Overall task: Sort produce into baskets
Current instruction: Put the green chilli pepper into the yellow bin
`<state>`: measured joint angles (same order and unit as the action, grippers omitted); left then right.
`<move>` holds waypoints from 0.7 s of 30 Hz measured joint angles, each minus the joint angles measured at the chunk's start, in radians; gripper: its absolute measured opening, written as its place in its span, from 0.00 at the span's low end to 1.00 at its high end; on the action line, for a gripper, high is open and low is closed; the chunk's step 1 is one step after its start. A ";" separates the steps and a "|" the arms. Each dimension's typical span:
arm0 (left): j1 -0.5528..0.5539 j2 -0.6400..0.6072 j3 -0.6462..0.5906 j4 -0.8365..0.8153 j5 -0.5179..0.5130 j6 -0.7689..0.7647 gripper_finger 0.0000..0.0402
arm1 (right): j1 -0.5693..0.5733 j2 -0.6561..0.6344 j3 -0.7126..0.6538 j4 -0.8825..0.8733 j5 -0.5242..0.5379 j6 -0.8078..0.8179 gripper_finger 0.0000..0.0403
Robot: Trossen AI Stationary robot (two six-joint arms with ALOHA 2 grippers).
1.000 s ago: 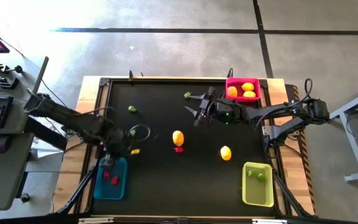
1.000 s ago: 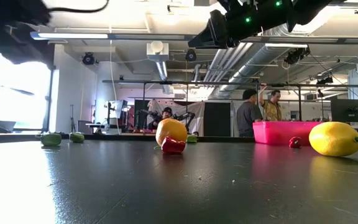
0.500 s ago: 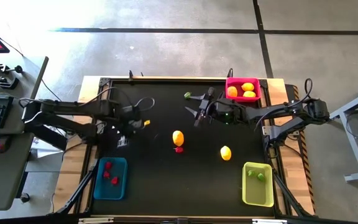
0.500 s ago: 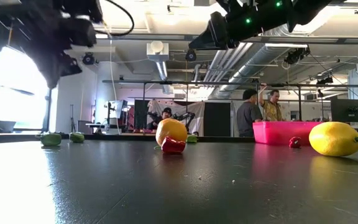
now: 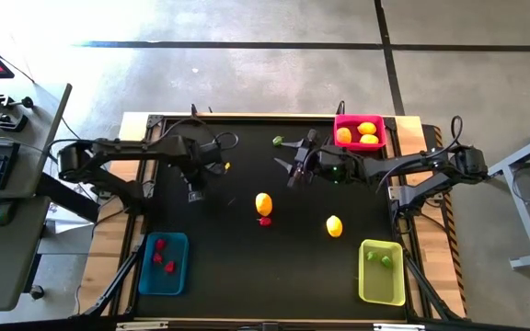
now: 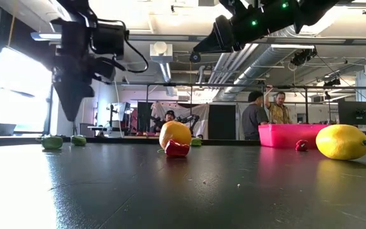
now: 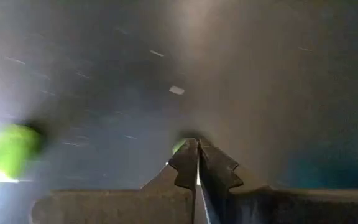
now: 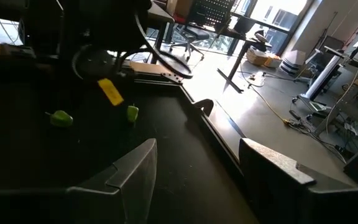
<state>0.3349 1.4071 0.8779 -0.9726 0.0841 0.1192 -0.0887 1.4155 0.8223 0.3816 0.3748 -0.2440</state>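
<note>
The left gripper hangs above the mat with fingers pressed together, empty; two green pieces lie near it. The right gripper, fingers spread, hovers mid-table, an orange fruit and red piece nearby.

The high view looks straight down from well above, taking in the whole black worktop, both arms and the three baskets at its edges. The low view sits at worktop height and faces level across the surface into the room behind — the orange fruit and the pink basket it sees also lie in the high view. The left wrist view looks very close down past its own tool at the dark surface. The right wrist view faces across the worktop toward the left arm — the same arm the high view shows on its left.
</note>
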 joint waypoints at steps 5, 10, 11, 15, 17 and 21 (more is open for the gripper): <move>0.022 0.013 0.067 -0.032 -0.165 0.143 0.05 | 0.000 0.000 0.000 -0.012 0.000 0.000 0.55; 0.043 0.013 0.099 -0.084 -0.246 0.322 0.16 | -0.003 0.000 0.000 -0.026 0.000 0.000 0.55; 0.049 0.014 0.099 -0.085 -0.266 0.352 0.18 | -0.003 0.000 0.000 -0.026 0.000 0.000 0.55; 0.087 0.031 0.099 -0.082 -0.332 0.455 0.29 | -0.003 0.000 0.000 -0.027 0.000 0.000 0.55; 0.110 0.052 0.099 -0.083 -0.333 0.483 0.33 | -0.003 0.000 0.000 -0.028 0.000 0.000 0.55; 0.147 0.108 0.099 -0.087 -0.360 0.549 0.38 | -0.003 0.000 0.000 -0.035 0.000 0.000 0.55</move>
<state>0.4823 1.5152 0.9771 -1.0591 -0.2757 0.6682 -0.0917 1.4155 0.8223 0.3462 0.3748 -0.2440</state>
